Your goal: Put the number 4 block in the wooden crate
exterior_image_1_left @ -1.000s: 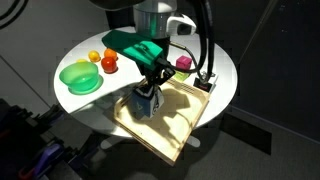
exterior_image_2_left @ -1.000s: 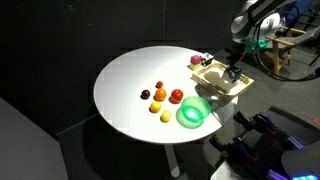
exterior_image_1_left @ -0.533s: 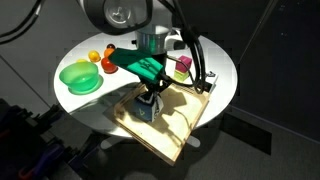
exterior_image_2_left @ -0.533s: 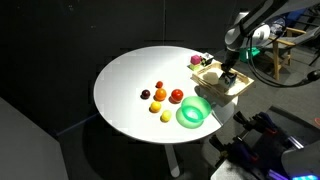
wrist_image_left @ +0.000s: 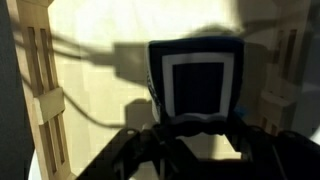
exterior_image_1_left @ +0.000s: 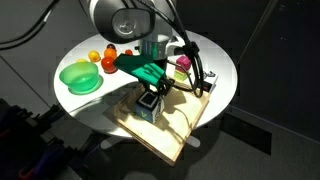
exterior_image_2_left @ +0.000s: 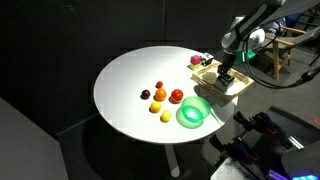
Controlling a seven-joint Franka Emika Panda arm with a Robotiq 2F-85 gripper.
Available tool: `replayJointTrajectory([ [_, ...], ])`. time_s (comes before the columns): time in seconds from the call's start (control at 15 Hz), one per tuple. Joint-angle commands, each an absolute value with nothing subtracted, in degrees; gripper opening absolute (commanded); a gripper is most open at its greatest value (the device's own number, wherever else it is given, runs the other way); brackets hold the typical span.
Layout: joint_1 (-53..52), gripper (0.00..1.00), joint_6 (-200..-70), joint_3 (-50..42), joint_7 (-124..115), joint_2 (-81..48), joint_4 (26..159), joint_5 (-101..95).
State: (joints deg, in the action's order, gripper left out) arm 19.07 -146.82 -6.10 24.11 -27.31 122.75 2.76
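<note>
The number 4 block, a cube with blue sides and a black square in a white frame, fills the middle of the wrist view. My gripper is opening around it. In an exterior view the gripper is letting go of the block low inside the wooden crate, at or just above its floor. The pale crate floor and slatted rim show around the block. In the other exterior view the gripper sits over the crate; the block looks small there.
A green bowl and several small fruits lie on the round white table. A pink-and-green block stands beside the crate's far side. The crate sits near the table's edge.
My gripper has come down with the block from above the crate to low inside it. The arm has leaned further over the crate.
</note>
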Motion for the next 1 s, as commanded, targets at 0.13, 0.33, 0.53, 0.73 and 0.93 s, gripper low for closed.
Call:
replayJointTrajectory([
  [0.13,20.0,1.0,-144.0,-5.0,25.3,-24.2,123.2,2.9],
  [0.33,19.1,1.0,-141.4,-5.0,24.7,-21.3,124.4,2.8],
  [0.53,17.8,1.0,-138.9,-5.2,23.6,-18.4,125.1,2.6],
  [0.73,16.2,1.0,-137.0,-5.2,21.9,-15.8,125.7,3.4],
  [0.93,14.1,1.0,-134.9,-4.9,19.2,-13.4,126.4,3.9],
])
